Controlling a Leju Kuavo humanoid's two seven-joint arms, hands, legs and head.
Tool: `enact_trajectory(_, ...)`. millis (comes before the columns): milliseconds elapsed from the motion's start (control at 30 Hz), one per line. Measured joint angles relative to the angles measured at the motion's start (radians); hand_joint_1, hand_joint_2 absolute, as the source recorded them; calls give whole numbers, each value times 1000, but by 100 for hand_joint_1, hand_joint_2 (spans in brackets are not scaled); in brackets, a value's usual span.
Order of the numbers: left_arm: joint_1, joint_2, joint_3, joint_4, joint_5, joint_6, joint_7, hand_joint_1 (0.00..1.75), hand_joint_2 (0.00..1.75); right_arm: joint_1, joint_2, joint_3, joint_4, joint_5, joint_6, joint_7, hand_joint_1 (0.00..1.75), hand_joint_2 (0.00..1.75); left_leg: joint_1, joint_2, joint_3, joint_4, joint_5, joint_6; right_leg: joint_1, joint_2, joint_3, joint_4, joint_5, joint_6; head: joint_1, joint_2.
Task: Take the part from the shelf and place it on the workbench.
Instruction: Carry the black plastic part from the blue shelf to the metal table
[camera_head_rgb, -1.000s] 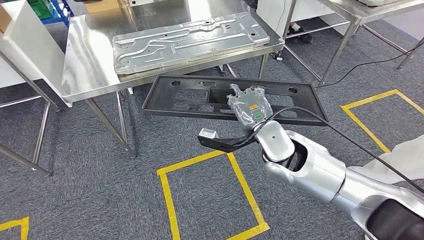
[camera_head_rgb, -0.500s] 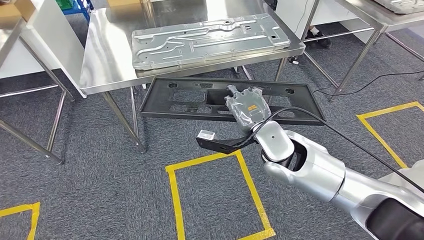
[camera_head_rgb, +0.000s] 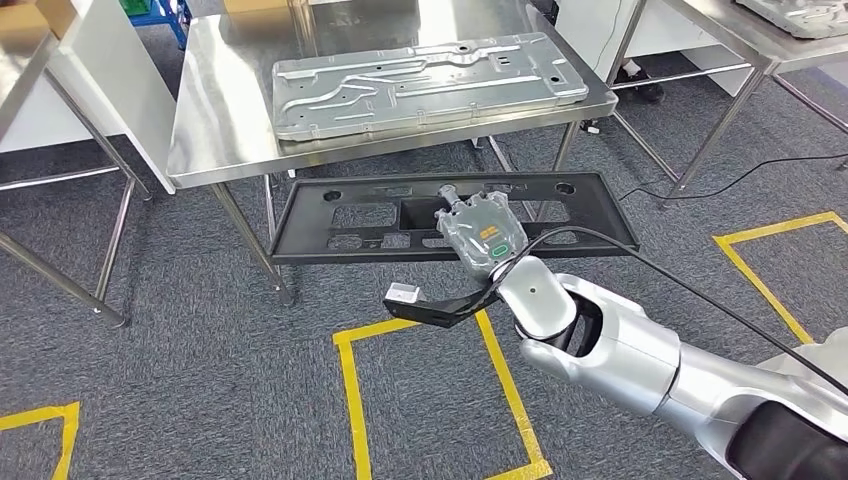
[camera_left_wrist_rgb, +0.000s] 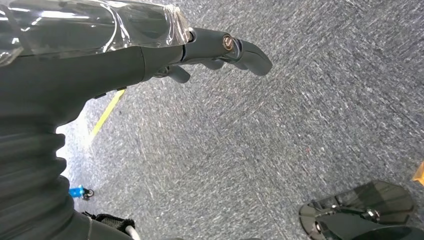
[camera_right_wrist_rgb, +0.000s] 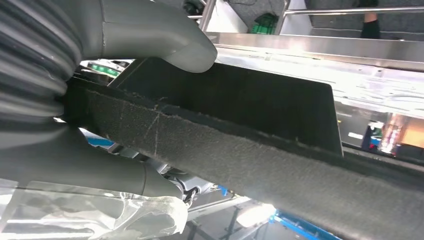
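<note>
The part is a long black plastic panel (camera_head_rgb: 380, 215) with several cut-outs. My right hand (camera_head_rgb: 483, 235) grips it at its near long edge and holds it level in the air, just in front of and below the front edge of the steel workbench (camera_head_rgb: 220, 130). In the right wrist view the thumb (camera_right_wrist_rgb: 160, 35) presses on the black panel (camera_right_wrist_rgb: 260, 150), with the bright bench top beyond. My left hand (camera_left_wrist_rgb: 150, 55) hangs over grey carpet with its fingers loose and nothing in them.
A large grey stamped metal plate (camera_head_rgb: 430, 80) lies on the workbench and covers most of its top. Steel table legs (camera_head_rgb: 245, 240) stand below. Yellow tape squares (camera_head_rgb: 350, 400) mark the carpet. A second steel table (camera_head_rgb: 760, 30) stands at the back right, and a black cable (camera_head_rgb: 760, 165) crosses the floor.
The whole view has shifted as the camera turned slightly. The panel in my right hand now sits a little farther from the bench's front edge.
</note>
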Motion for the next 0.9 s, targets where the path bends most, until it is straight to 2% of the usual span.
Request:
enact_trajectory(67, 0, 0, 1, 0, -1, 0, -2, 0, 175, 3, 2, 2, -1, 3, 1, -1, 175, 175, 11, 0, 15, -21, 8, 4, 3, 5, -24, 57, -34, 2, 1, 0)
enact_trajectory(133, 0, -1, 2, 0, -2, 0, -2, 0, 175, 8, 2, 4, -1, 4, 2, -2, 175, 175, 18, 0, 22, -25, 9, 4, -1, 10, -93, 191, -93, 4, 2, 0)
enact_trajectory(167, 0, -1, 3, 0, -2, 0, -2, 0, 175, 14, 2, 5, -1, 5, 2, -2, 175, 175, 21, -2, 23, -25, 8, 1, -4, 11, -127, 251, -111, 7, 2, 0)
enact_trajectory(200, 1, -1, 3, 0, -2, 0, -2, 0, 175, 21, 2, 6, -1, 5, 3, -2, 175, 175, 25, -5, 24, -25, 6, -4, -8, 11, -149, 284, -112, 11, 2, 0)
enact_trajectory(233, 2, -1, 3, 0, -3, 0, -2, 0, 175, 27, 2, 6, -1, 5, 4, -2, 175, 175, 30, -8, 27, -24, 3, -11, -14, 11, -150, 274, -93, 16, 2, 0)
enact_trajectory(267, 3, -1, 3, 0, -3, 0, -2, 0, 175, 30, 2, 6, -1, 5, 4, -2, 175, 175, 37, -11, 29, -20, -1, -20, -20, 11, -130, 224, -58, 22, 2, 0)
enact_trajectory(300, 3, 0, 3, 0, -4, 0, -2, 0, 175, 31, 1, 6, -1, 6, 4, -2, 175, 175, 42, -13, 31, -14, -8, -32, -28, 11, -98, 151, -20, 32, 3, 0)
enact_trajectory(333, 3, 1, 4, 1, -4, 0, -2, 0, 175, 32, 2, 6, -1, 8, 5, -1, 175, 175, 45, -15, 31, -6, -16, -45, -31, 16, -68, 88, 6, 36, 3, 0)
enact_trajectory(367, 2, 4, 4, 2, -5, 0, -2, 0, 175, 33, 2, 6, -2, 9, 6, -1, 175, 175, 46, -16, 31, 0, -24, -56, -33, 19, -48, 46, 18, 35, 3, 0)
enact_trajectory(400, 2, 6, 4, 2, -6, 0, -2, 0, 175, 35, 2, 6, -3, 10, 7, -1, 175, 175, 46, -17, 31, 3, -29, -64, -32, 23, -39, 28, 18, 28, 3, 0)
enact_trajectory(433, 2, 7, 4, 3, -6, 0, -2, 0, 175, 37, 2, 6, -3, 10, 8, 0, 175, 175, 47, -18, 33, 1, -32, -69, -27, 27, -39, 31, 13, 16, 3, 0)
enact_trajectory(500, 5, 8, 4, 3, -6, 0, -2, 0, 175, 40, 2, 6, -5, 11, 9, 1, 175, 175, 52, -14, 36, 2, -35, -75, -25, 26, -36, 33, 8, -6, 3, 0)
enact_trajectory(533, 5, 8, 4, 3, -6, 0, -2, 0, 175, 40, 1, 5, -6, 11, 10, 1, 175, 175, 52, -9, 27, 25, -45, -76, -25, 27, -32, 33, 5, -15, 2, 0)
enact_trajectory(567, 5, 9, 4, 3, -6, 0, -2, 0, 175, 39, 1, 5, -8, 12, 10, 1, 175, 175, 51, -4, 4, 72, -64, -77, -24, 27, -27, 33, 2, -24, 2, 0)
enact_trajectory(633, 5, 9, 4, 3, -6, 0, -2, 0, 175, 40, 1, 5, -9, 13, 11, 1, 175, 175, 47, 2, -75, 218, -113, -73, -18, 26, -16, 33, -9, -37, 0, 0)
enact_trajectory(667, 5, 9, 4, 3, -6, 0, -2, 0, 175, 42, 1, 5, -10, 13, 12, 1, 175, 175, 45, 2, -116, 281, -126, -70, -13, 26, -10, 33, -15, -40, -1, 0)
enact_trajectory(700, 6, 9, 4, 3, -6, 0, -2, 0, 175, 44, 1, 6, -10, 13, 14, 1, 175, 175, 42, 2, -144, 312, -120, -65, -6, 26, -2, 33, -23, -43, -1, 0)
enact_trajectory(733, 6, 9, 4, 3, -6, 0, -2, 0, 175, 45, 1, 6, -10, 13, 15, 1, 175, 175, 36, 2, -152, 301, -94, -55, 1, 26, 8, 33, -31, -44, -1, 0)
enact_trajectory(767, 6, 9, 4, 3, -6, 0, -2, 0, 175, 46, 1, 5, -10, 13, 17, 1, 175, 175, 27, 2, -139, 248, -52, -41, 8, 26, 20, 32, -40, -46, -1, 0)
enact_trajectory(800, 7, 9, 4, 3, -6, 0, -2, 0, 175, 46, 1, 5, -11, 14, 18, 1, 175, 175, 15, 2, -115, 174, -8, -22, 13, 25, 33, 30, -49, -48, 0, 0)
enact_trajectory(833, 7, 10, 4, 4, -6, 0, -2, 0, 175, 45, 1, 5, -13, 14, 18, 1, 175, 175, 4, 4, -87, 111, 23, -1, 18, 24, 44, 28, -58, -48, 1, 0)
enact_trajectory(867, 7, 11, 4, 4, -6, 0, -2, 0, 175, 44, 1, 5, -14, 14, 19, 1, 175, 175, -6, 5, -66, 63, 39, 17, 17, 23, 52, 23, -64, -45, 2, 0)
enact_trajectory(900, 8, 12, 4, 5, -6, 0, -2, 0, 175, 44, 1, 5, -16, 14, 20, 1, 175, 175, -14, 5, -52, 36, 39, 31, 15, 21, 58, 18, -66, -42, 3, 0)
